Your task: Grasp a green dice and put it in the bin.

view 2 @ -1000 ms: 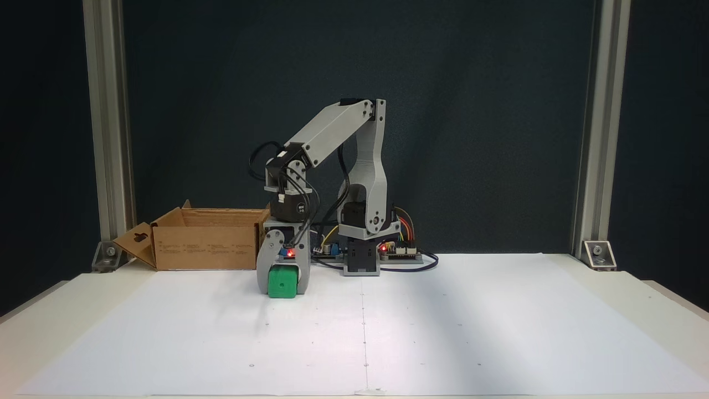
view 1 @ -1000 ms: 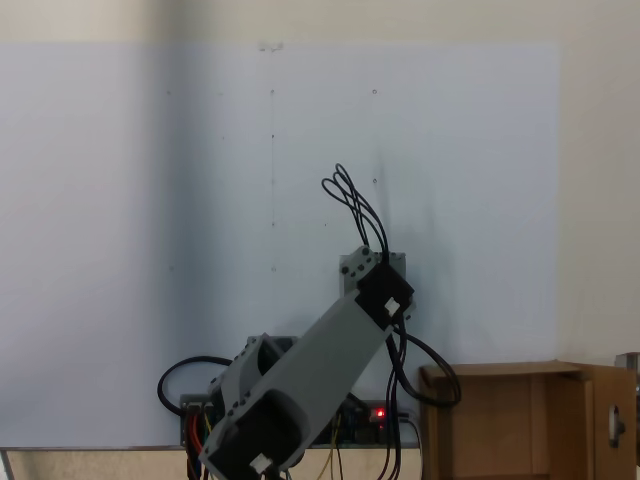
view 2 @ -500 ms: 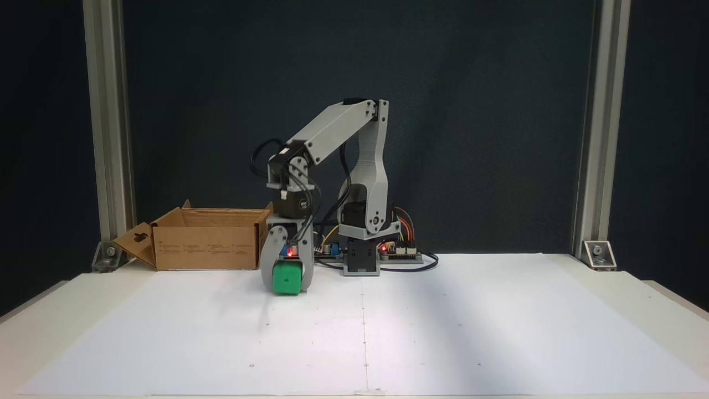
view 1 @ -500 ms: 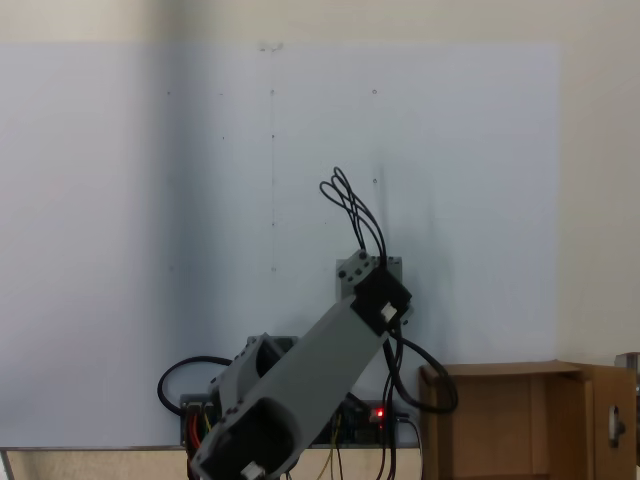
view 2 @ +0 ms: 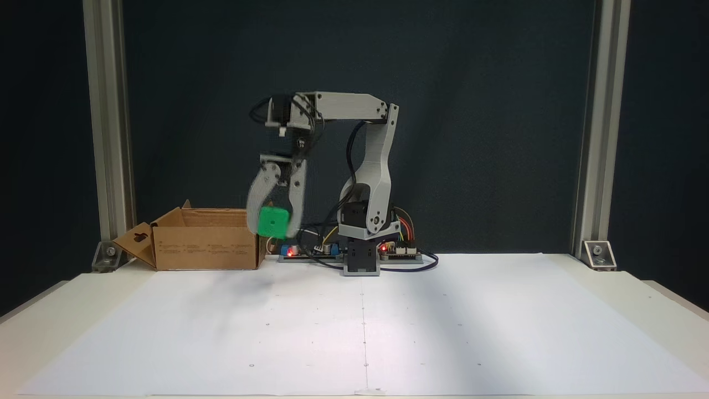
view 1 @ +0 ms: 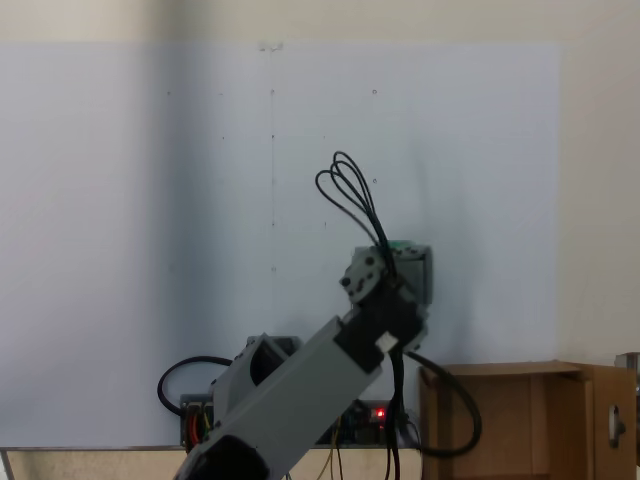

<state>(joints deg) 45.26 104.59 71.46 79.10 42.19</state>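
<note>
The green dice [view 2: 273, 221] hangs well above the white table, clamped between the two grey fingers of my gripper [view 2: 273, 224], which is shut on it. It is level with the top of the bin [view 2: 206, 245], a brown cardboard box with upright flaps, and just right of the box's right wall. In the fixed view from above, a sliver of the green dice [view 1: 404, 247] peeks out past the wrist block, and the bin [view 1: 520, 420] sits at the lower right. My fingers are hidden there under the wrist.
The arm's base [view 2: 363, 257] and its electronics boards with red lights [view 2: 399, 252] stand behind the white sheet. Metal frame posts [view 2: 108, 133] rise at the left and right rear corners. Loose black cables [view 1: 350, 195] loop off the wrist.
The gripper has lifted the green dice off the table to about the height of the bin's rim and shifted slightly left. The forearm has swung up to horizontal.
</note>
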